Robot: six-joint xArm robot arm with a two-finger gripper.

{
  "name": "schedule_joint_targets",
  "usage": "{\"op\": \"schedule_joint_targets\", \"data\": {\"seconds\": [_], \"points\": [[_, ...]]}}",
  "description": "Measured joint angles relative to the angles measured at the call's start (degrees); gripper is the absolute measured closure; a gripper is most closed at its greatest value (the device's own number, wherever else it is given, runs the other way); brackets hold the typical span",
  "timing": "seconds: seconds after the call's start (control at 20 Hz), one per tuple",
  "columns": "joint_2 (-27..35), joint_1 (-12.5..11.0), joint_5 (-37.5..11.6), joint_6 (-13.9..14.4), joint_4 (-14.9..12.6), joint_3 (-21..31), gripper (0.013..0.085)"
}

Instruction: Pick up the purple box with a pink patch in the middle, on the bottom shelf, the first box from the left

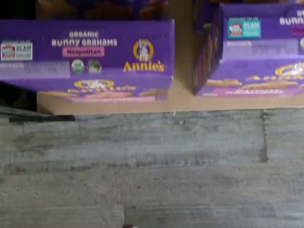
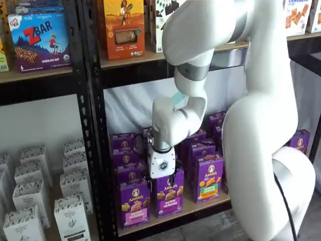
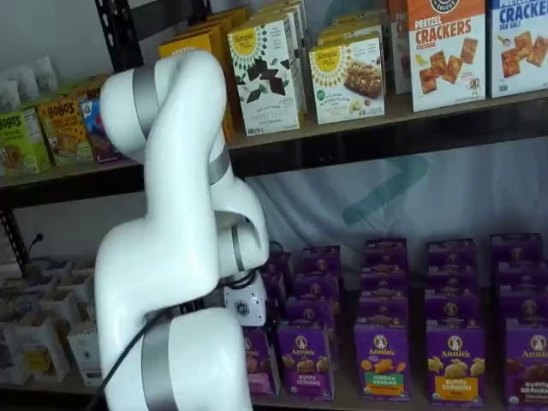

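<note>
The purple box [image 1: 90,57] is an Annie's Bunny Grahams carton with a pink "Neapolitan" label; the wrist view sees its top from above. In a shelf view it [image 2: 134,203] stands upright at the left front of the bottom shelf [image 2: 173,219]. In a shelf view it [image 3: 259,361] is half hidden behind the arm. My gripper [image 2: 168,182] hangs just above the front row, over the gap between this box and the violet-band carton [image 2: 169,195]. Only its white body and a dark stub of fingers show, so its opening cannot be told. It holds nothing.
A green-band Annie's carton [image 2: 208,179] stands to the right, with more purple cartons in rows behind. A black upright [image 2: 95,150] stands left of the purple box. White cartons [image 2: 70,216] fill the bay beyond it. The upper shelf rail [image 2: 135,73] is overhead. Grey floor [image 1: 152,171] lies before the shelf edge.
</note>
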Motion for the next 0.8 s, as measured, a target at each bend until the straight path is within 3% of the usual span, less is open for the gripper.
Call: {"op": "schedule_joint_targets", "data": {"seconds": [0.4, 0.8], "points": [[5.7, 0.3, 3.1, -4.4, 4.9, -8.4, 0.013], [10.3, -0.4, 5.9, -7.7, 7.7, -15.0, 0.013]]}}
